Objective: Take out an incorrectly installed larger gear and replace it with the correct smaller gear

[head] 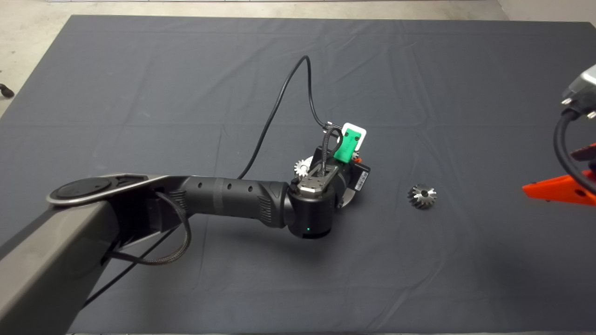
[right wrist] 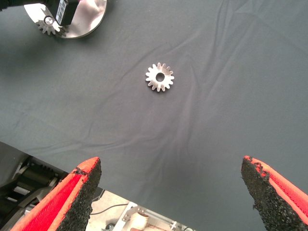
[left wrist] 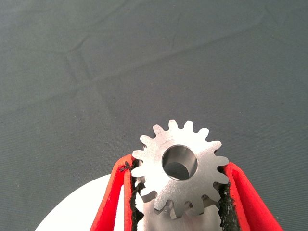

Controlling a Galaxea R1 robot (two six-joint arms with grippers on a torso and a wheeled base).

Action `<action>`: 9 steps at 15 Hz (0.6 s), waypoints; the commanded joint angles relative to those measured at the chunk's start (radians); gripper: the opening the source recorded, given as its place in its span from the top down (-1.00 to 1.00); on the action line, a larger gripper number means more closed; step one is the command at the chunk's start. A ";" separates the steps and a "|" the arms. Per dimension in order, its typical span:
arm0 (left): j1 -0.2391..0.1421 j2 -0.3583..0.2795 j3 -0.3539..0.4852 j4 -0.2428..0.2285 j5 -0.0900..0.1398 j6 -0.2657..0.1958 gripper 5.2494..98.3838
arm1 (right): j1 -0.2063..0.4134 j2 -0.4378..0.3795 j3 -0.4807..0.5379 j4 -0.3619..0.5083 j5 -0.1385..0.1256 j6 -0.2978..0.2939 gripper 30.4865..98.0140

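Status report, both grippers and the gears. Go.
Left gripper mid-mat, fingers shut on the smaller gear over the round base plate. Right gripper open, parked at the mat's right edge. Larger gear off, lying alone on the mat. Nothing in the way.

Smaller gear (left wrist: 179, 169): bright silver spur, straight teeth, round bore, clamped between left red fingers (left wrist: 115, 202). Larger gear (head: 422, 196): silver, slanted teeth, lying loose on mat, well apart.

The left arm (head: 233, 197) is black and tubular with small round holes, a green light at the wrist, a grey metal shoulder plate, looping black cables, and a green end effector (head: 348, 144) with red, black-padded fingers (left wrist: 115, 202).
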 commanded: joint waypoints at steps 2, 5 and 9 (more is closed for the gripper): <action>-0.006 0.006 0.010 0.037 -0.013 0.005 0.47 | 0.016 0.000 0.008 0.029 -0.028 0.005 -0.39; -0.006 0.006 0.014 0.037 -0.013 0.007 0.47 | 0.016 -0.001 0.008 0.029 -0.028 0.005 -0.39; -0.006 0.004 0.008 0.038 -0.013 0.007 0.47 | 0.016 -0.002 0.008 0.029 -0.028 0.005 -0.39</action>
